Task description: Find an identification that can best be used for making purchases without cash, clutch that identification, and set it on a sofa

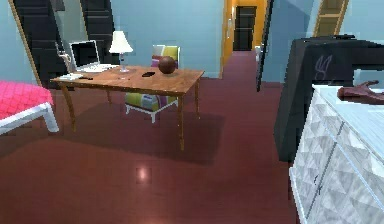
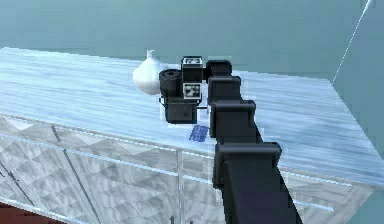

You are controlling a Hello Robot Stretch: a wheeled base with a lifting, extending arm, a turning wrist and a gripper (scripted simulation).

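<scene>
My arm (image 2: 235,140) reaches out over a pale, marbled dresser top (image 2: 70,90). At its far end are two white marked squares, with the gripper (image 2: 172,100) and its dark body just left of them. A small flat blue card (image 2: 200,132) lies on the dresser top close beside the arm, a little nearer than the gripper. A white vase (image 2: 147,72) stands right behind the gripper, and the gripper holds nothing. In the forward view the same white dresser (image 1: 335,160) stands at the right.
A large black object stands past the dresser, and a dark object (image 1: 362,93) sits on the dresser. A wooden desk (image 1: 130,82) holds a laptop (image 1: 86,54), a lamp (image 1: 120,43) and a ball (image 1: 168,65), with a chair behind. A pink bed (image 1: 20,100) is at left. Past open red floor is a doorway (image 1: 244,28).
</scene>
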